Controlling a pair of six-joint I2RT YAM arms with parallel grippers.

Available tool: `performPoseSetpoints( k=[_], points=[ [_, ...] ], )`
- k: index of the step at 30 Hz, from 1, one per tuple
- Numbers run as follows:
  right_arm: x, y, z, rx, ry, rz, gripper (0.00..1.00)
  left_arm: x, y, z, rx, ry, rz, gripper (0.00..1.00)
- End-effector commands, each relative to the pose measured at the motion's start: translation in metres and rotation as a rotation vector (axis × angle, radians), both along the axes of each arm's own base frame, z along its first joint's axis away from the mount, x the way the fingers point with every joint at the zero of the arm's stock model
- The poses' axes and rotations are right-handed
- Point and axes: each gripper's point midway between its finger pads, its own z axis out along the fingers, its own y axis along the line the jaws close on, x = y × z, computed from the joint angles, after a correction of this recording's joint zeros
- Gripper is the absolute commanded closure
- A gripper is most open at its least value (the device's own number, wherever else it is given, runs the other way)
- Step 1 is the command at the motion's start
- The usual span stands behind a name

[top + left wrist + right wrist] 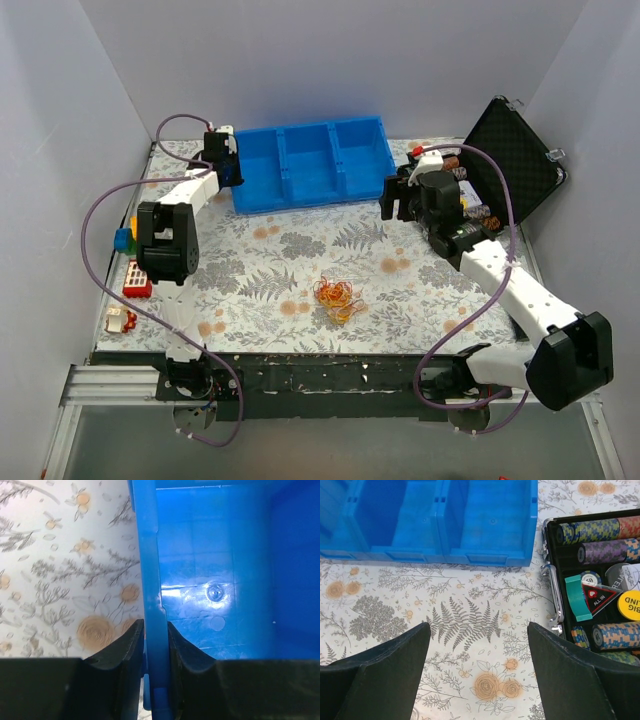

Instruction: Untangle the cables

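Lighting was bright and even from overhead, shadows on the table (280, 260) faint and soft. In the left wrist view a white glare spot sat inside the blue bin (215, 595) and the table beside it was blurred; the right wrist view was sharp

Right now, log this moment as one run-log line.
left gripper: shut on blue bin side wall | right gripper: open, over table beside chip case | cables: one tangle, near-centre table, neither gripper on it

1 cable tangle (337, 296), 1 blue bin (290, 201) w/ 3 compts (310, 160), 1 open chip case (515, 160)
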Motion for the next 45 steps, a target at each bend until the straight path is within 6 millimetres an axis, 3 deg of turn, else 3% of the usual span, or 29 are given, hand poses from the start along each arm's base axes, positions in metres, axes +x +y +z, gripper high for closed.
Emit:
performPoseSetpoints(
  k=[1, 8, 16, 24, 30, 34, 38, 45],
  points=[
    [0.004, 0.009, -0.009, 0.019, -0.001, 0.018, 0.14, -0.025, 0.018, 0.029, 0.064, -0.056, 0.004, 0.90],
    [0.006, 0.014, -0.028, 0.020, 0.043, 0.027, 0.16, -0.056, 0.018, 0.038, 0.108, -0.068, -0.076, 0.99],
    [0.009, 0.007, -0.051, -0.035, 0.079, -0.004, 0.19, -0.099, 0.009, 0.033, 0.125, -0.065, -0.207, 1.00],
    [0.047, 0.008, -0.078, -0.092, 0.094, -0.093, 0.21, -0.122, 0.012, 0.027, 0.157, -0.048, -0.239, 1.00],
    [0.059, 0.001, -0.094, -0.131, 0.105, -0.153, 0.25, -0.140, 0.006, 0.035, 0.134, -0.060, -0.283, 1.00],
    [0.056, 0.000, -0.106, -0.123, 0.117, -0.162, 0.30, -0.149, 0.006, 0.027, 0.149, -0.049, -0.307, 1.00],
    [0.044, -0.001, -0.120, -0.112, 0.154, -0.150, 0.53, -0.152, 0.006, 0.030, 0.146, -0.052, -0.302, 1.00],
    [0.025, -0.006, -0.130, -0.082, 0.178, -0.144, 0.59, -0.168, -0.007, 0.029, 0.090, -0.028, -0.298, 0.99]
  ],
)
